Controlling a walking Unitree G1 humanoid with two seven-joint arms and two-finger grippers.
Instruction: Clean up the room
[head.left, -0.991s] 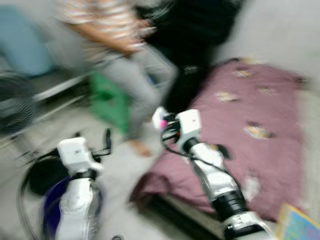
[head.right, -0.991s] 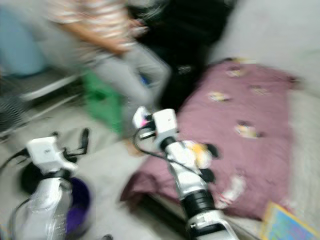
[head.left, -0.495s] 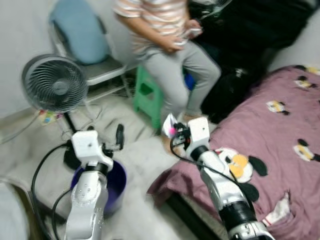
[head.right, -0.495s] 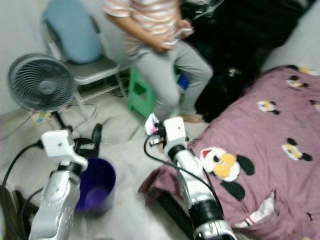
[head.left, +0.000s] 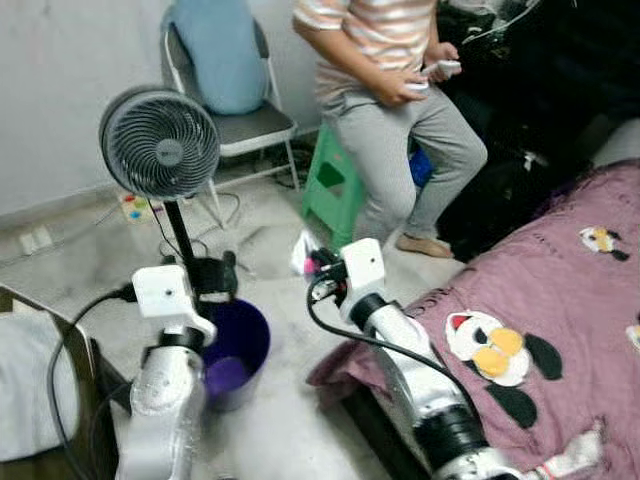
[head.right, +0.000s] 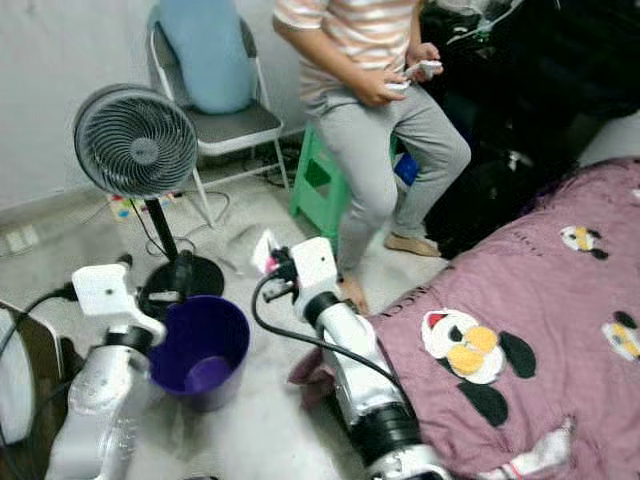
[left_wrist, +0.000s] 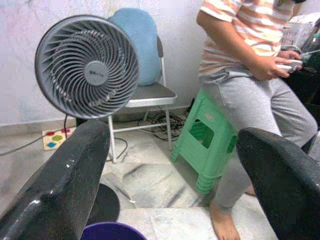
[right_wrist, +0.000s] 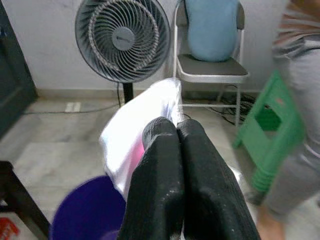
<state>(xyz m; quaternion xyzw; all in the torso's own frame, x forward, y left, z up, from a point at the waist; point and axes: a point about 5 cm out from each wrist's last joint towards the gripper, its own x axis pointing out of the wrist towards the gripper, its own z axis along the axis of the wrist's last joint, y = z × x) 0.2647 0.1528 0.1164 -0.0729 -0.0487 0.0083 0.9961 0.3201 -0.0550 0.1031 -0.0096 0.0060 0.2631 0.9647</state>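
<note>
The white-and-pink wrapper (right_wrist: 142, 130) was pinched tight in the right gripper (head.right: 272, 262), up beside the purple bin (head.right: 200, 350) but not dropped in yet, while the left gripper (head.left: 222, 275) hung spread and empty over the bin's far rim, so I'd say halfway.

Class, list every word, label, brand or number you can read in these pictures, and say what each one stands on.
No text can be read.
Fan: a small mark on the hub, too blurred to read.
White and pink wrapper in the right gripper: no legible print.
Purple bin: no label.
Bedspread: cartoon pictures, no words.
</note>
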